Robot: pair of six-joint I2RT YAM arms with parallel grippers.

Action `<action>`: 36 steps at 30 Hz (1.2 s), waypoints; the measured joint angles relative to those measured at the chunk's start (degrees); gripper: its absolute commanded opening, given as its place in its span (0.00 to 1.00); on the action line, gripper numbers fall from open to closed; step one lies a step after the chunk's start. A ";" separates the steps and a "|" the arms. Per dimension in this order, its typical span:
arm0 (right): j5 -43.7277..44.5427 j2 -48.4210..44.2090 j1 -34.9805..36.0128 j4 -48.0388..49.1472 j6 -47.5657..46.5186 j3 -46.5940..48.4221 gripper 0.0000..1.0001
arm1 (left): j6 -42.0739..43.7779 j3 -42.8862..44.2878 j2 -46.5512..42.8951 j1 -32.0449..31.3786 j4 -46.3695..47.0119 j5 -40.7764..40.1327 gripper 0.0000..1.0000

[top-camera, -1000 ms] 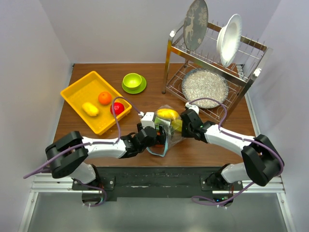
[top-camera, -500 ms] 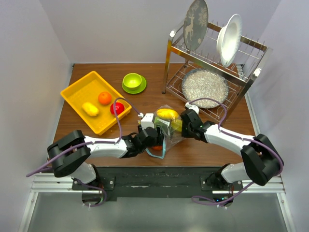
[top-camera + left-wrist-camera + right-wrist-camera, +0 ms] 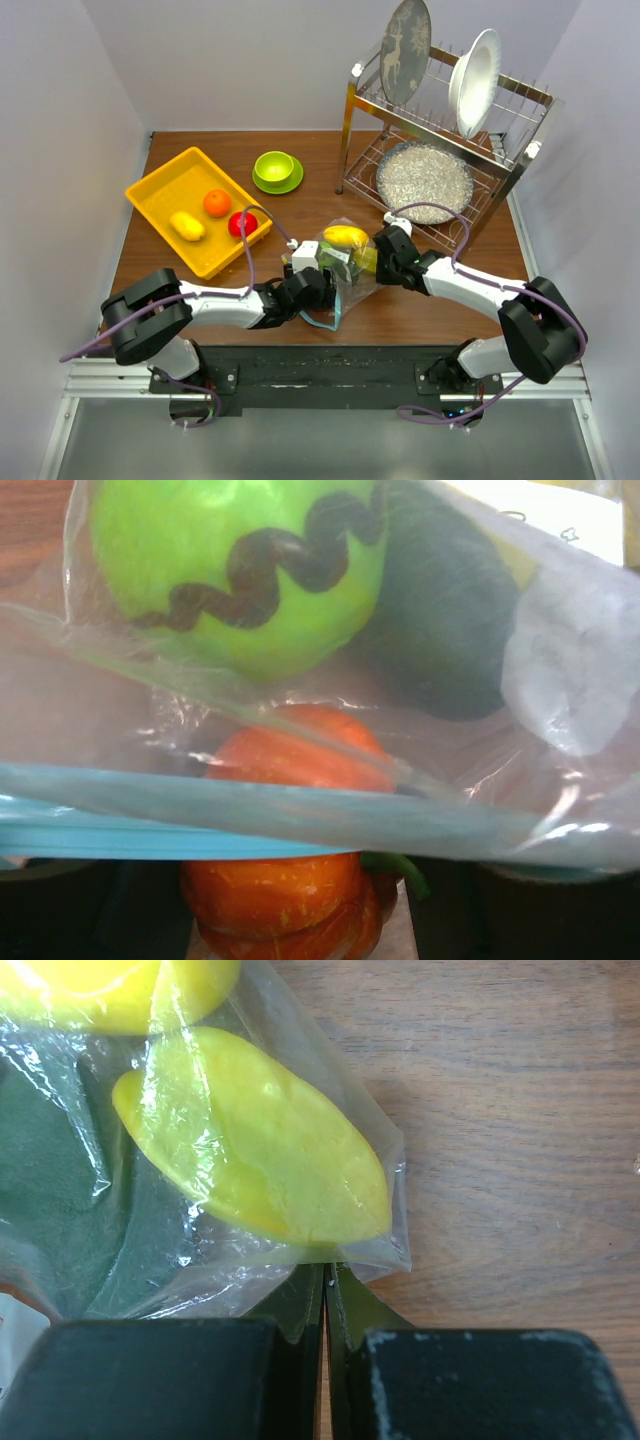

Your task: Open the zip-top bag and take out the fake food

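Observation:
The zip-top bag [image 3: 352, 268] lies at mid-table, its teal zip strip [image 3: 150, 825] running across the left wrist view. Fake food shows through the film: a lime-green fruit with a dark zigzag [image 3: 240, 570], a dark green piece [image 3: 440, 630] and yellow pieces [image 3: 260, 1150]. An orange pepper [image 3: 275, 895] pokes out under the strip, and my left gripper [image 3: 290, 910] [image 3: 312, 290] is shut on it at the bag's mouth. At the far side my right gripper [image 3: 326, 1280] [image 3: 386, 258] is shut, pinching the bag's edge.
A yellow tray [image 3: 160, 178] at the back left holds an orange, a yellow and a red fruit. A lime-green bowl on a saucer [image 3: 275, 168] stands behind the bag. A metal dish rack [image 3: 520, 150] with plates fills the back right.
My left gripper has narrowed around the orange pepper and drawn back toward the near left, with the bag's mouth shifting along. The right gripper has held still.

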 measured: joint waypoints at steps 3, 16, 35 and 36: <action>0.04 0.00 0.00 -0.02 -0.02 0.00 0.00 | 0.20 0.00 -0.79 0.00 -1.25 0.00 0.35; 0.61 0.20 -0.13 -0.24 0.00 0.00 0.00 | 0.70 0.04 -16.61 0.76 -17.62 -0.63 0.21; -2.47 -3.76 -0.35 0.35 -1.33 0.00 0.19 | 7.37 11.37 -24.24 40.09 -30.80 -0.61 0.23; -2.89 -5.14 -0.33 0.50 -1.31 0.00 0.21 | 7.63 13.51 -21.09 42.95 -28.87 -0.46 0.22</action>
